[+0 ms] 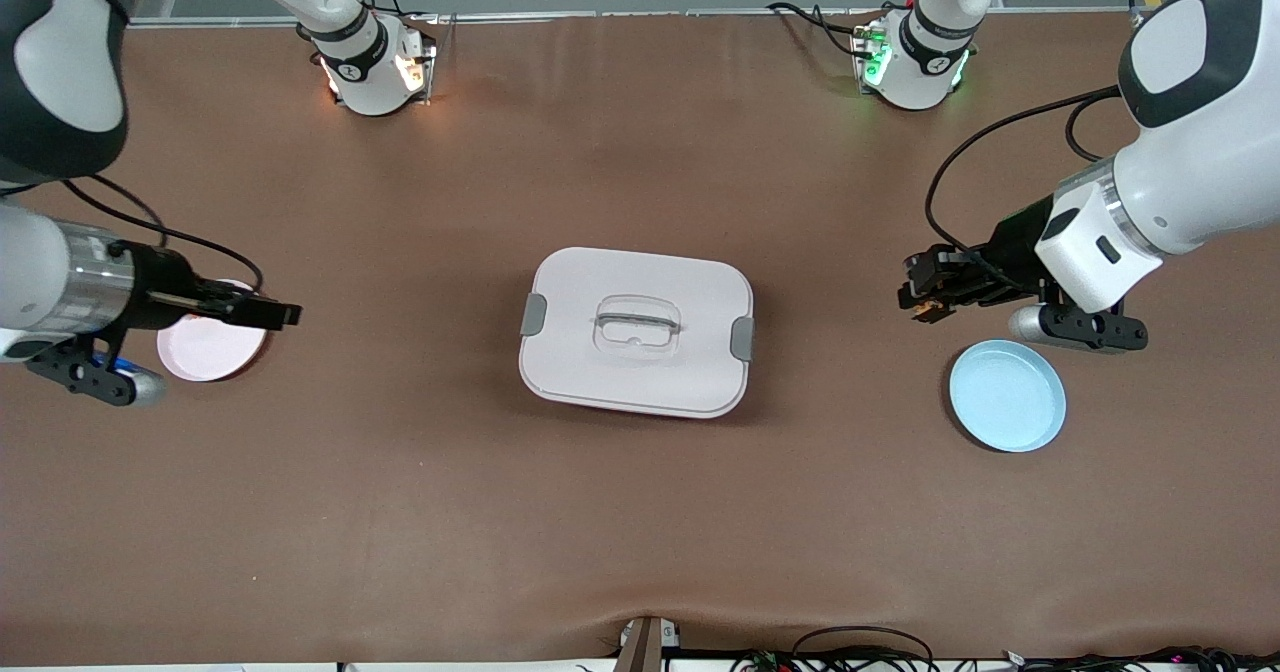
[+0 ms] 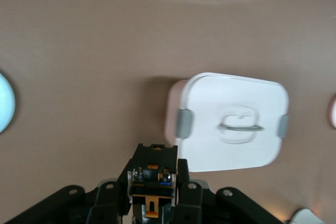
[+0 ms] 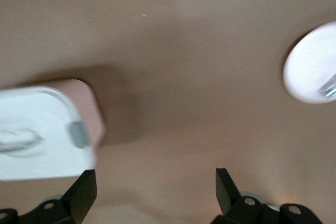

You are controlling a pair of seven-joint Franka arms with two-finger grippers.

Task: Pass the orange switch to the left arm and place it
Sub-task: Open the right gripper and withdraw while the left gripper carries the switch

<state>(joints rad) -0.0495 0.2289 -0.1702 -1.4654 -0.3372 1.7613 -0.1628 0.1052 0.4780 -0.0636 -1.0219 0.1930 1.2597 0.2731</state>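
The white box (image 1: 636, 330) stands in the middle of the table with its lid on. My left gripper (image 1: 918, 292) is shut on the orange switch (image 1: 932, 308), a small black part with orange bits, and holds it over the table between the box and a blue plate. In the left wrist view the switch (image 2: 152, 179) sits between the fingers, with the box (image 2: 231, 121) ahead of it. My right gripper (image 1: 284, 314) is open and empty over the edge of a pink plate. The right wrist view shows its gripper (image 3: 155, 190) with the fingers wide apart and the box (image 3: 37, 135) ahead.
A blue plate (image 1: 1007, 395) lies at the left arm's end of the table, nearer to the front camera than the left gripper. A pink plate (image 1: 205, 347) lies at the right arm's end. Both arm bases stand along the table edge farthest from the front camera.
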